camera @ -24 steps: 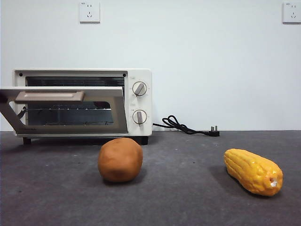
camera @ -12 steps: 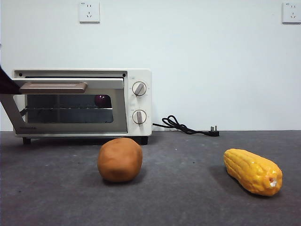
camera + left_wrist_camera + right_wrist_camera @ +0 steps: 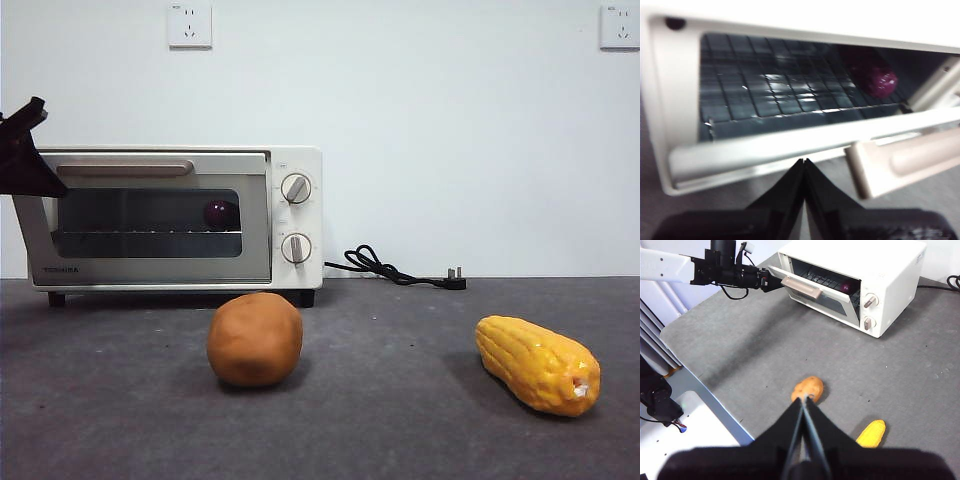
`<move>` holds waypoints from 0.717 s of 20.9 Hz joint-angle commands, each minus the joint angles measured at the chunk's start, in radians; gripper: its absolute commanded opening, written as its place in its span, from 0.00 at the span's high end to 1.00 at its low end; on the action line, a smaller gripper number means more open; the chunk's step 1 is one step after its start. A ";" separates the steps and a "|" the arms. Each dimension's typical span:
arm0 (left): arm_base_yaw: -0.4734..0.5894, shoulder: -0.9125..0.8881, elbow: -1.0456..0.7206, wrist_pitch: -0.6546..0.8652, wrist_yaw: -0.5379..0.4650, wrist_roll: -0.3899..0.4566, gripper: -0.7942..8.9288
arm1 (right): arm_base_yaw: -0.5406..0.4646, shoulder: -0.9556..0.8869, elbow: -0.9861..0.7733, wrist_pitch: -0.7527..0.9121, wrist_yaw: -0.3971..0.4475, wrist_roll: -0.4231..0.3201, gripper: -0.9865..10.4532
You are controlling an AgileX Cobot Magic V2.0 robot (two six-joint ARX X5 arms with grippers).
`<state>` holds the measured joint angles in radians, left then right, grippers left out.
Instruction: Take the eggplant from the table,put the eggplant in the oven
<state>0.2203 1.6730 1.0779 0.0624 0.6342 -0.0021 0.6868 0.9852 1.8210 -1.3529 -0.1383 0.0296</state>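
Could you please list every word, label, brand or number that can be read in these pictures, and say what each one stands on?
"TOSHIBA": small dark lettering at the lower corner of the door frame of the oven, read in the front view.
Markings around the upper knob and the lower knob: too small to read.
Wall sockets: no readable text.
Left wrist view and right wrist view: nothing legible; the oven's lettering is blurred or too small there.

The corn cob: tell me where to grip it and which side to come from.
Grip the corn cob across its thick middle, coming from above. It lies on its side on the table, long axis slanting, so the jaws should straddle the narrow width. Nothing stands close beside it, so both flanks look free.
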 commanded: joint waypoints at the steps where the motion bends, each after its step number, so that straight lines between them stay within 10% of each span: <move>1: -0.006 0.004 -0.008 0.041 -0.031 -0.006 0.92 | 0.001 -0.002 -0.005 -0.024 -0.003 -0.003 0.92; 15: -0.006 0.003 -0.008 0.072 -0.081 -0.007 0.92 | 0.001 -0.002 -0.005 -0.024 -0.003 0.020 0.92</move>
<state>0.2184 1.6730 1.0779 0.1356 0.5449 -0.0029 0.6868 0.9852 1.8210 -1.3529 -0.1387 0.0380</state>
